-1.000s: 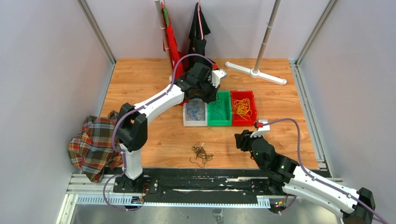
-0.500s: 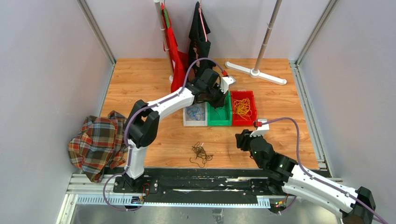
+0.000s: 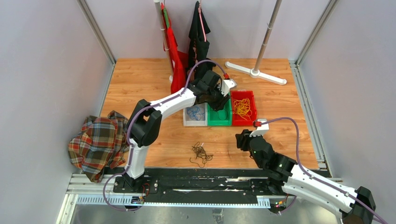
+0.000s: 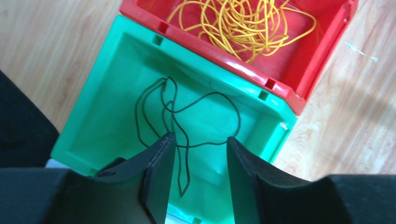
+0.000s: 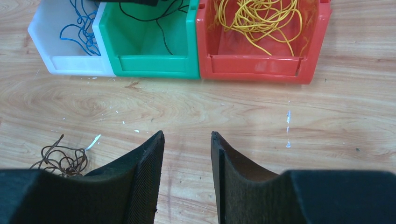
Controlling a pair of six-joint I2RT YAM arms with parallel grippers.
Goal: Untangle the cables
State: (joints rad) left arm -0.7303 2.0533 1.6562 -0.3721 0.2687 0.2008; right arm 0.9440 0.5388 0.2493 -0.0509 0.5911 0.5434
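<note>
**Three cables binned, one tangle left on the table**

The left gripper (image 4: 201, 142) hangs over the green plastic bin (image 4: 93, 116), its two black fingers spread apart and clamped on nothing. Through the gap between them the thin black cable (image 4: 173, 108) shows in loose loops flat on the bin floor.

From the overhead camera the three bins stand in one row, walls touching. The white plastic bin (image 5: 70, 63) is at 9 o'clock of the green one and holds the curled blue cable (image 5: 79, 28). The red plastic bin (image 4: 322, 51) is at 3 o'clock and holds the heaped yellow cable (image 4: 243, 23).

The dark brown knotted cable (image 3: 201, 153) lies by itself on the wooden table (image 3: 140, 79), well apart from the bins, at about 6 o'clock of the white one.

The right gripper (image 5: 186, 137) sits at 3 o'clock of that tangle, near it but not touching. It faces the bin row, with its fingers parted, nothing between them and bare wood below.

A crumpled plaid cloth (image 3: 95, 144) lies at the table's 9 o'clock edge.
</note>
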